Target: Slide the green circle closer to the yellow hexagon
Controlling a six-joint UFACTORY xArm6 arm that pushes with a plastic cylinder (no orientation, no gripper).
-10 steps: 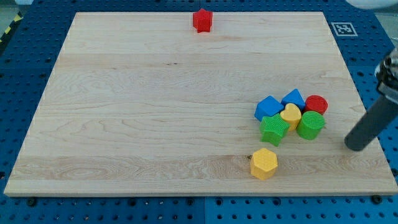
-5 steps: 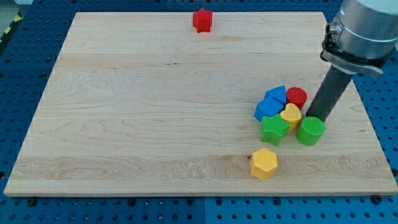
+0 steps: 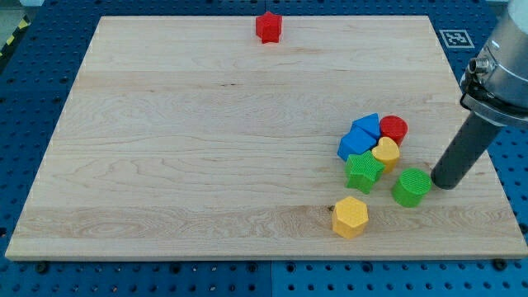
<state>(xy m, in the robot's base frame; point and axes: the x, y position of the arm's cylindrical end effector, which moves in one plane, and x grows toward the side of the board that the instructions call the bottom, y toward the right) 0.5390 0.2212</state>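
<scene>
The green circle [image 3: 411, 186] lies on the wooden board near the view's bottom right. The yellow hexagon [image 3: 350, 217] lies to its lower left, a short gap away. My tip [image 3: 445, 182] is just to the right of the green circle, close to its upper right edge. The dark rod rises from the tip toward the view's upper right.
A cluster sits just above and left of the green circle: a green star [image 3: 363, 172], a yellow block [image 3: 386, 153], a red circle [image 3: 393, 129] and two blue blocks [image 3: 360, 139]. A red star [image 3: 267, 26] lies at the board's top edge. The board's right edge [image 3: 483, 157] is near my tip.
My tip swung from the circle's right to above it, then back to its right. The green circle slid down, away from the cluster. The red circle and a blue block shifted up and left.
</scene>
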